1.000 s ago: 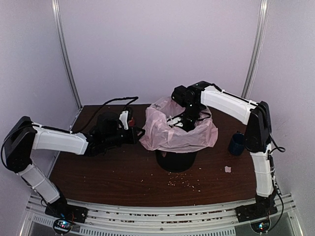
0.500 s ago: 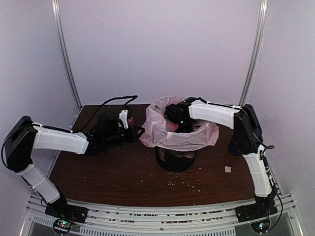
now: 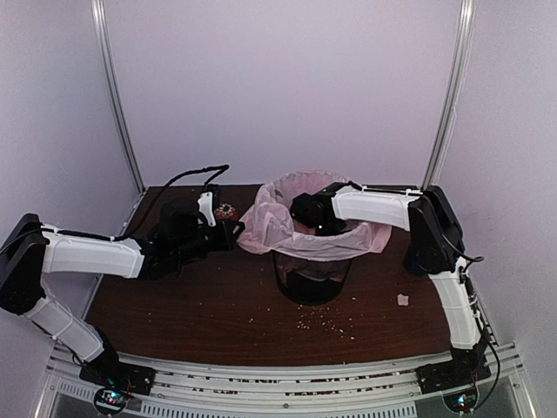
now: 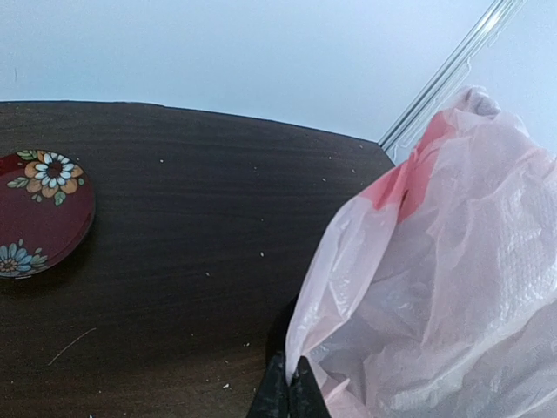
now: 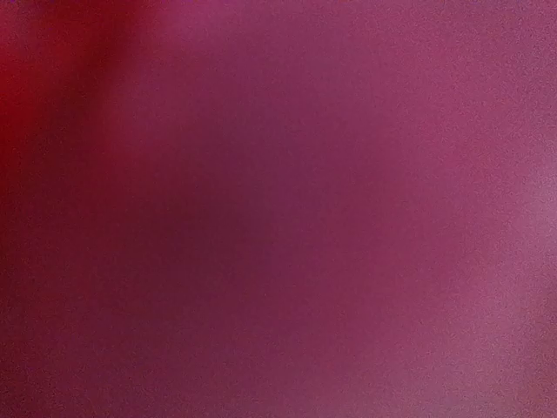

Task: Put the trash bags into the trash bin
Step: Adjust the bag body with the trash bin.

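The pale-pink trash bag is draped over the mouth of the black wire-mesh trash bin, with its rim spread wider than the bin. My left gripper is left of the bin and shut on the bag's left edge. In the left wrist view its closed tips pinch the thin film of the bag. My right gripper reaches down inside the bag over the bin; only its wrist shows and the fingers are hidden. The right wrist view is filled with blurred magenta plastic.
A dark-red saucer with flower prints lies on the brown table behind my left gripper; it also shows in the left wrist view. A small white scrap and crumbs lie near the bin. The right arm's elbow stands at the table's right side.
My right gripper has dropped from above the bin down into the bag. My left gripper has moved left and back with the bag's edge, stretching the bag's mouth wider. More of the bin shows.
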`<action>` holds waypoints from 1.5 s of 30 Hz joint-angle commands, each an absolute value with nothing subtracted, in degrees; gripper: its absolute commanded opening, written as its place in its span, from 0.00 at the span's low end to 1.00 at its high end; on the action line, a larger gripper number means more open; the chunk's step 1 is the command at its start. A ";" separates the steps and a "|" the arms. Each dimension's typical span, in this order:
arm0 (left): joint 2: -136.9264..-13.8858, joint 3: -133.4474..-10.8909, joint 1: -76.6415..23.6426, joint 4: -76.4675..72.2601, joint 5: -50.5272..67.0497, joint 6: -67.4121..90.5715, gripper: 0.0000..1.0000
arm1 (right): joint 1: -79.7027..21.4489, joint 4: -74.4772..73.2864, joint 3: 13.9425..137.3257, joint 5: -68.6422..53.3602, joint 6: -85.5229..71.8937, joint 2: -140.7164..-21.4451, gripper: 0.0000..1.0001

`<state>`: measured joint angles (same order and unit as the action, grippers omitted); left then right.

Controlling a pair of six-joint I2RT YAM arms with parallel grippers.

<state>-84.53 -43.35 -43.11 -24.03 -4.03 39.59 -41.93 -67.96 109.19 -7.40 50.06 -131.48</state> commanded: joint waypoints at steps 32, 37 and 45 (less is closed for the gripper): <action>-81.48 -44.49 -42.55 -20.65 -7.42 34.52 0.00 | -39.06 -68.27 115.01 -21.12 47.65 -115.41 0.09; -81.52 -44.73 -42.50 -19.92 -7.84 33.68 0.00 | -35.04 -69.15 121.55 -35.07 47.98 -113.30 0.13; -82.01 -49.03 -42.53 -16.19 -6.80 31.76 0.00 | -34.80 -58.05 120.06 -39.04 40.57 -109.20 0.20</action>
<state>-82.83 -46.02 -43.09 -17.37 -6.63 33.80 -34.35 -63.11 119.85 -34.35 44.75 -111.24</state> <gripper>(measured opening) 0.006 0.192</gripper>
